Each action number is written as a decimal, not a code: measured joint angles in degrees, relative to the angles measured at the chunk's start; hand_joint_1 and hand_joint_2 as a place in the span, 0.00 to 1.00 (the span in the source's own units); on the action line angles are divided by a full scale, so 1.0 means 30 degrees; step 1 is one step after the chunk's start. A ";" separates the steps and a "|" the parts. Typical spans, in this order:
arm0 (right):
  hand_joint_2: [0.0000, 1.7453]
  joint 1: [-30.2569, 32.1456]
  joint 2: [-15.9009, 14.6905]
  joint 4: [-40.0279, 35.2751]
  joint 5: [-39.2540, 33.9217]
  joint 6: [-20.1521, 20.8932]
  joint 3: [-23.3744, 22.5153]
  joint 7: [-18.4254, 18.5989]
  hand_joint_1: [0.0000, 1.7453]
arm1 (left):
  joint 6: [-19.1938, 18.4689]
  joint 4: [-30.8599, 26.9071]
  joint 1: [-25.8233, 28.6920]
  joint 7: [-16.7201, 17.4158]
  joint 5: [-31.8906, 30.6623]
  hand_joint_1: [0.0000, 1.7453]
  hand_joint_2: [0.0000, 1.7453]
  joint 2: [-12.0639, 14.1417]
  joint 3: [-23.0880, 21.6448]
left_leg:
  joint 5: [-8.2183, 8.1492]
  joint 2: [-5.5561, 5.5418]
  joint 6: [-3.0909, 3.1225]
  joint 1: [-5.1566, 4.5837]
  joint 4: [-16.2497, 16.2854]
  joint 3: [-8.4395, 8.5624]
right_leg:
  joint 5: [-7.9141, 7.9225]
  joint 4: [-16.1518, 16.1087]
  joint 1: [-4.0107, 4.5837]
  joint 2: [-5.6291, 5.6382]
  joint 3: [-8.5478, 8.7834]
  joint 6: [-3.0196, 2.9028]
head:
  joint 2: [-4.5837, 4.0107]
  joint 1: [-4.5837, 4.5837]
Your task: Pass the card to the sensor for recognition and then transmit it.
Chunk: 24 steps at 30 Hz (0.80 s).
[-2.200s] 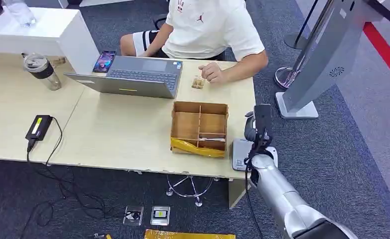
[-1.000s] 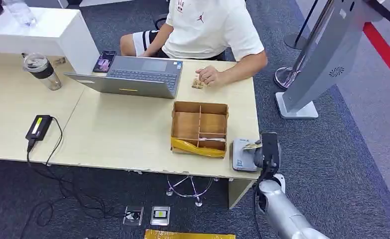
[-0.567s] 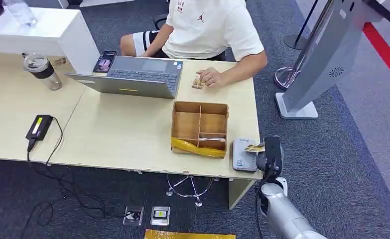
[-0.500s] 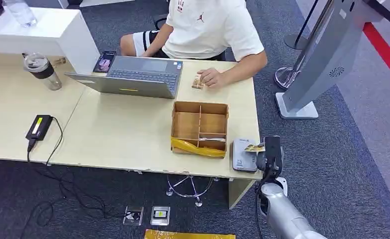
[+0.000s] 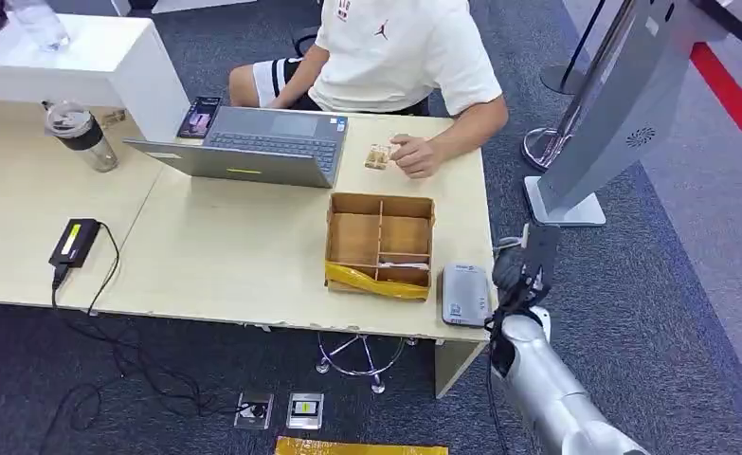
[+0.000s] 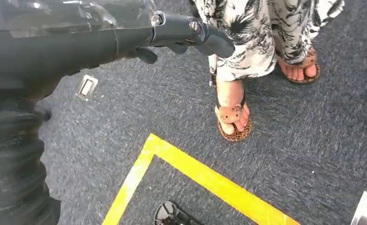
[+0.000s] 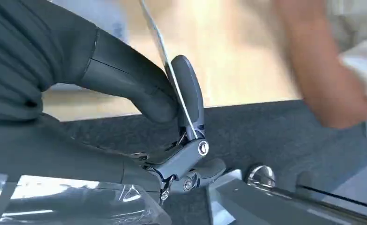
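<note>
One card point(image 7: 172, 70) pinched in the right robot hand point(image 5: 523, 270) hangs off the counter's point(image 5: 253, 256) corner beside the sensor point(image 5: 465, 294); handing it to the person point(image 5: 414, 57) looks next.

— That box point(image 5: 380, 244), upper middle of the frame: wood?
— Thin bare wood, matt. The desk point(image 5: 215, 256) is pale smooth laminate.
— And the floor?
— Rough grey carpet point(image 5: 670, 313); the arm point(image 5: 551, 393) gleams like brushed metal.
</note>
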 joint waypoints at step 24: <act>1.00 -0.8449 0.4531 0.0404 1.6236 0.3900 0.3744 0.0228 1.00 | -0.1953 -0.4998 0.0284 0.3329 0.2793 0.00 1.00 0.1334 -0.4191 | 0.0056 -0.0100 -0.0043 0.0029 -0.0004 -0.0024 | 0.0003 -0.0009 0.0035 -0.0067 0.0012 -0.0003 | 0.0000 0.0014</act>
